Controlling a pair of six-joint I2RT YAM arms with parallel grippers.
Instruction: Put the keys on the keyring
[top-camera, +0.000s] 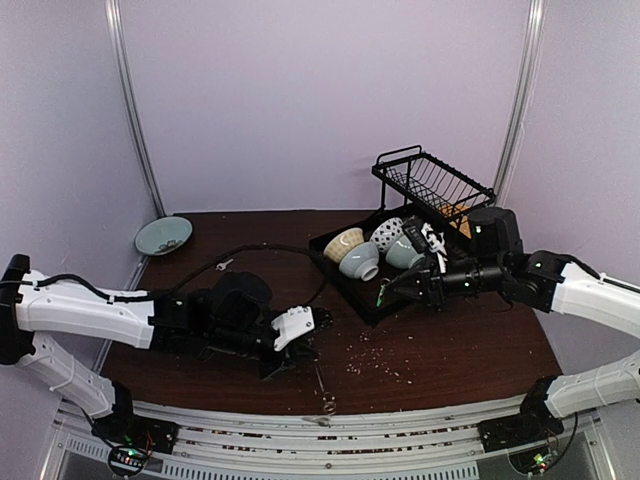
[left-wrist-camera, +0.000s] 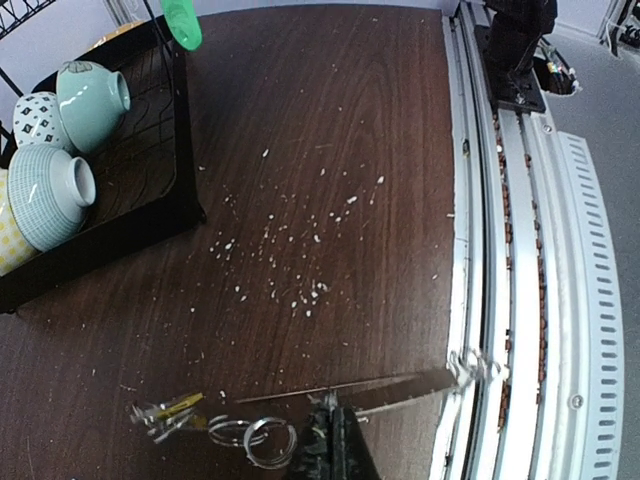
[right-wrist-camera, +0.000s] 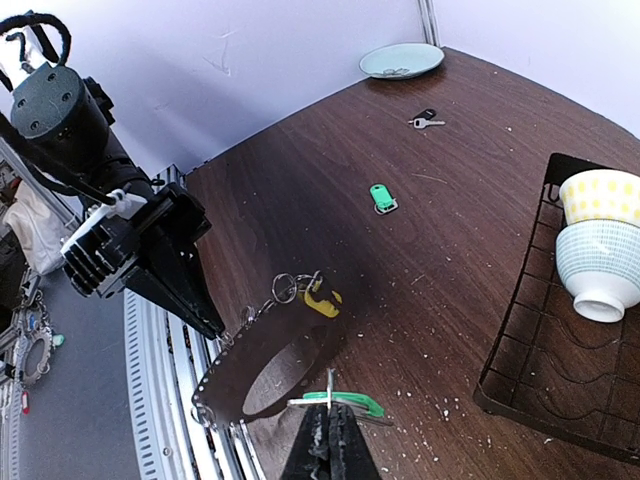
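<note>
Left claw (left-wrist-camera: 334, 412): closed on the keyring (left-wrist-camera: 400, 384), a flat dark brown band held low over the near edge of the counter (left-wrist-camera: 330, 120), beside the rail (left-wrist-camera: 520, 300). On the band next to the claw are small rings (left-wrist-camera: 262, 437) and a yellow key (left-wrist-camera: 180, 405).

Right claw (right-wrist-camera: 328, 415): closed on a green key (right-wrist-camera: 345, 403), raised over the counter just off the tray (left-wrist-camera: 100, 258) corner, apart from the keyring.

Between the claws: white crumbs (left-wrist-camera: 300, 240).

Tray: tipped bowls (left-wrist-camera: 50, 195), with a wire rack (top-camera: 435, 180) behind.

Farther back, loose on the counter: green tag (right-wrist-camera: 381, 197), black-headed key (right-wrist-camera: 425, 118), teal plate (right-wrist-camera: 402, 60).

Views: only the right wrist view shows the keyring as a wide loop. The left wrist view shows it at a slant as a narrow brown strip. The top view barely shows it.
</note>
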